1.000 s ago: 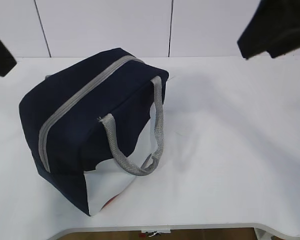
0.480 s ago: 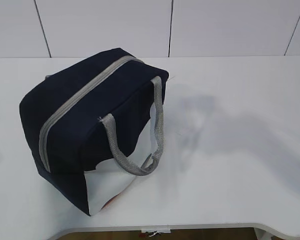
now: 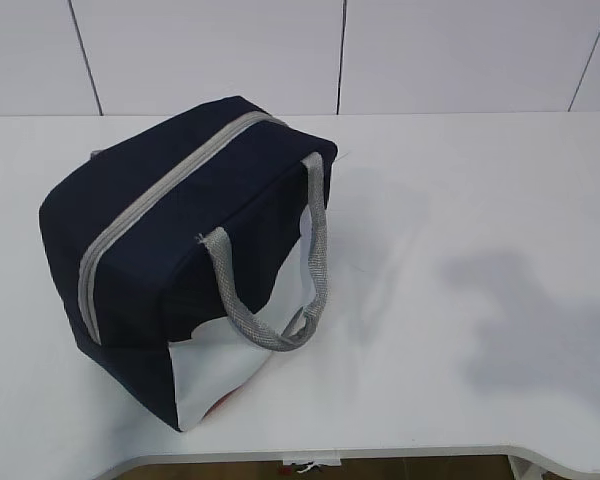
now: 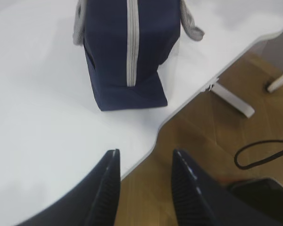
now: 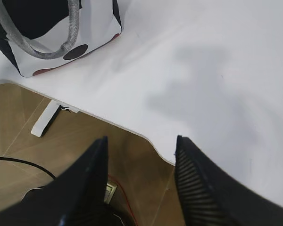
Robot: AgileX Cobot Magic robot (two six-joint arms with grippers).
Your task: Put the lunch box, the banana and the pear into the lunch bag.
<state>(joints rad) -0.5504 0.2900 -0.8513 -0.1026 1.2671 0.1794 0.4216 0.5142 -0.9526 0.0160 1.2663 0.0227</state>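
Note:
The navy lunch bag (image 3: 180, 250) stands on the left of the white table (image 3: 460, 200), its grey zipper (image 3: 150, 205) shut and a grey handle (image 3: 315, 260) hanging over its white end panel. It also shows in the left wrist view (image 4: 132, 52) and, in part, in the right wrist view (image 5: 61, 33). The lunch box, the banana and the pear are out of view. My left gripper (image 4: 144, 157) is open and empty over the table's front edge. My right gripper (image 5: 141, 143) is open and empty, also over the front edge. Neither gripper shows in the exterior view.
The table's curved front edge (image 4: 179, 108) drops to a wooden floor (image 4: 212, 136). A white table foot (image 4: 233, 99) and a black cable (image 4: 264, 153) lie on the floor. A shadow (image 3: 540, 310) falls on the right of the table.
Both dark arm parts at the top corners have left the exterior view. The shadow on the table has moved right and toward the front. The bag has not moved.

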